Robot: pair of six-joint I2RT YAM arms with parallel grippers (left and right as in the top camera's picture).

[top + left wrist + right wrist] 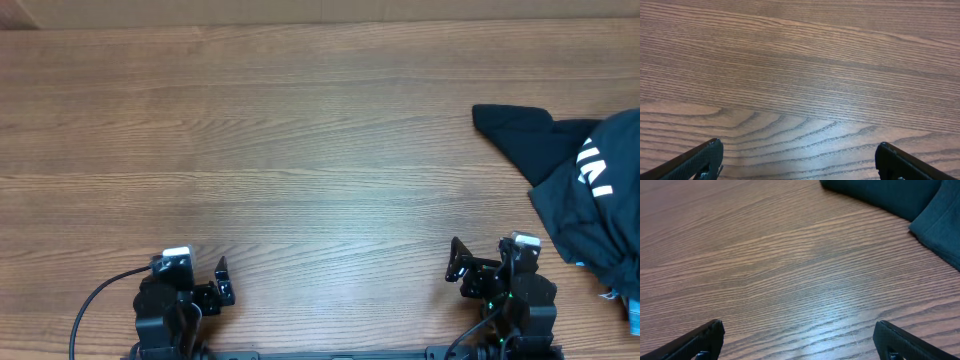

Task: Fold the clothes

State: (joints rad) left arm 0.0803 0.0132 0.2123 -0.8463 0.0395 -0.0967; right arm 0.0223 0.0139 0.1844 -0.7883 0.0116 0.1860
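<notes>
A dark navy T-shirt (570,180) with large white letters lies crumpled at the table's right edge, partly cut off by the frame. Its edge also shows at the top right of the right wrist view (900,200). My left gripper (222,280) is open and empty near the front left, over bare wood (799,155). My right gripper (462,262) is open and empty near the front right, to the left of and nearer than the shirt (799,335).
A wooden table (300,150) fills the view. A bit of light blue fabric (634,312) peeks in at the right edge below the shirt. A black cable (95,300) runs from the left gripper.
</notes>
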